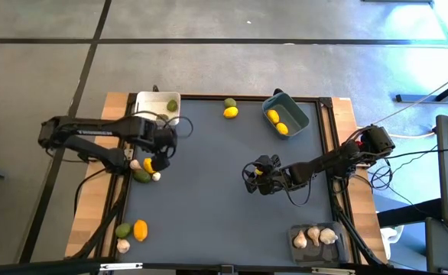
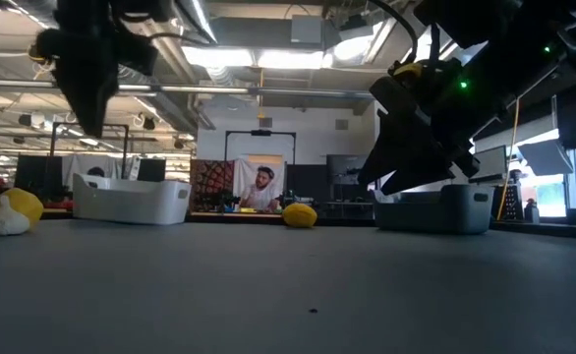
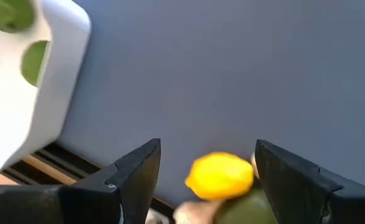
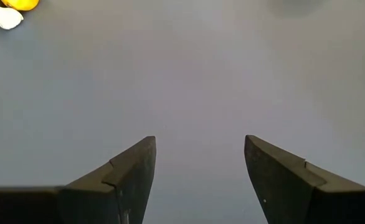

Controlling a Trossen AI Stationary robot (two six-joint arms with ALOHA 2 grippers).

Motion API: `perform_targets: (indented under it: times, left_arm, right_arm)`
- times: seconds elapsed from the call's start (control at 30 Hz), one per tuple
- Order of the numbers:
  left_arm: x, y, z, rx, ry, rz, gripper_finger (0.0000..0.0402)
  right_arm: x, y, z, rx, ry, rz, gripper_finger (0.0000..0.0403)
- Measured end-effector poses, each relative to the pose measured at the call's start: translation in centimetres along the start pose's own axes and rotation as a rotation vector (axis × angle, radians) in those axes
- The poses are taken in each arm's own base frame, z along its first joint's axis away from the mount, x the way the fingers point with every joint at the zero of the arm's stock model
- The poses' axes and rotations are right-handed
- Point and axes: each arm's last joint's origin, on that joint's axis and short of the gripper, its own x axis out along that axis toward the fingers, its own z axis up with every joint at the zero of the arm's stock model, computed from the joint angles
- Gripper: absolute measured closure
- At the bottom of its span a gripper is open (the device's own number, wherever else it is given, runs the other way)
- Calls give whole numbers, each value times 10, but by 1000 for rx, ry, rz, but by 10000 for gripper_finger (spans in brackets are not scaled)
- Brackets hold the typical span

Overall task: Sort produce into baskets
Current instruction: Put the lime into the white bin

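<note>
Left end effector (image 3: 207, 186) hovers open directly above a lemon (image 3: 220, 176), which sits between its fingers on the surface; likely light, firm, smooth-skinned, best pinched across its middle. Right end effector (image 4: 198, 180) waits open, empty.

high: overhead, down | low: table-level, across | wrists: close, mat (image 4: 189, 74)

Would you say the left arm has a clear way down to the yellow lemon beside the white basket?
Probably yes: the left gripper hangs open over the yellow lemon, though a green fruit crowds it.
</note>
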Motion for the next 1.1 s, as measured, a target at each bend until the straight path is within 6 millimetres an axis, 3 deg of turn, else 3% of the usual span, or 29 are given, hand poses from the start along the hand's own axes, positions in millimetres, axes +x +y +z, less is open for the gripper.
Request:
perform_targets:
  times: [0.53,1.1]
  left_arm:
    - [-12,-44,-36,22,100,-56,146]
    - [-18,-61,-57,-10,118,-35,146]
  right_arm:
    - [0,0,0,-10,-3,4,159]
    - [0,4,3,-64,-25,32,159]
